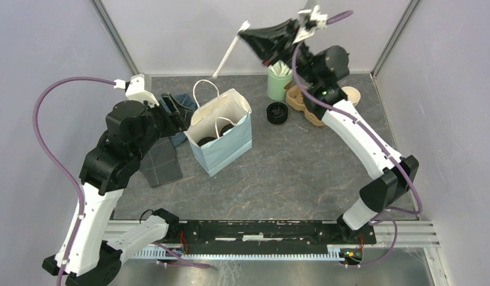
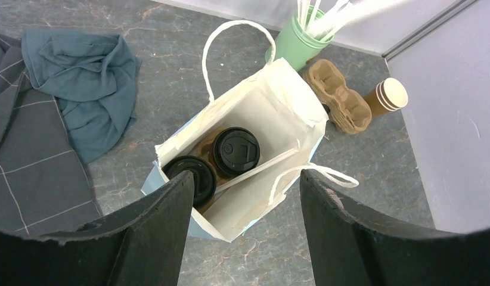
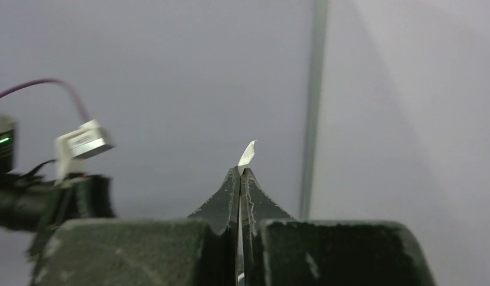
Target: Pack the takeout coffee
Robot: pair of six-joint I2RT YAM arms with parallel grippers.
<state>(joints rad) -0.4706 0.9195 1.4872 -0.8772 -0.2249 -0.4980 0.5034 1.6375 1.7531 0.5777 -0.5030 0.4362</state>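
Kraft-paper takeout coffee cups, black-lidded, stand side by side inside the paper bag on the surface; left tool spread above it, right tool pinching a white wrapped straw aloft.

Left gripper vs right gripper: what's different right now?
Left gripper has jaws open, empty; right gripper has jaws shut on a white straw. Left points mostly sideways, higher than the paper bag; right is raised high near the back wall. Both are black.
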